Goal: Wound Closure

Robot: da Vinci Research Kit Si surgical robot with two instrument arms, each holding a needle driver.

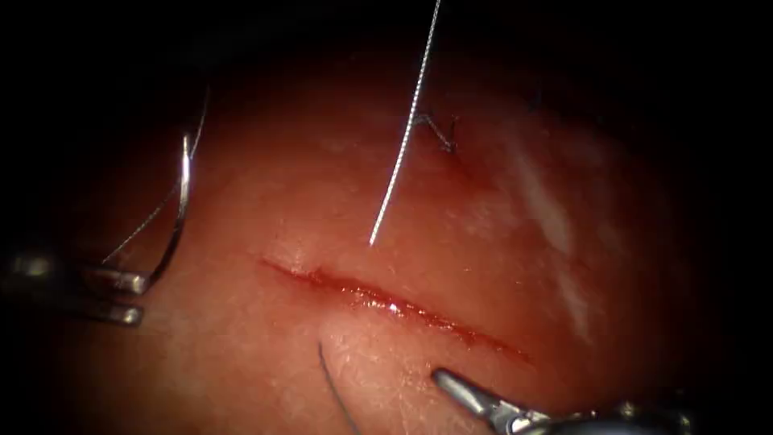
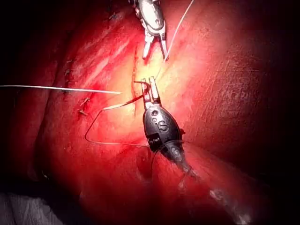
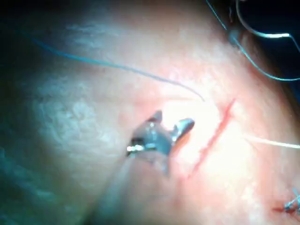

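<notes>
Needle (image 1: 182, 211) held clear of tissue (image 1: 241, 338).

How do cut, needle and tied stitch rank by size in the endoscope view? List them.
Largest first:
cut
needle, off the tissue, left end effector gripping its end
tied stitch
right end effector holds nothing.

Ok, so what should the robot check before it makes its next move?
1. Needle held firmly: ok, the left tool grips it near one end of its curve.
2. Needle out of the tissue: ok, it stands in the air left of the cut.
3. Right tool free: ok, jaws open, holding nothing.
4. Thread clear of both tools: ok, it runs into the skin above and below the cut.
5. Cut closed: not ok, it lies open.
</notes>
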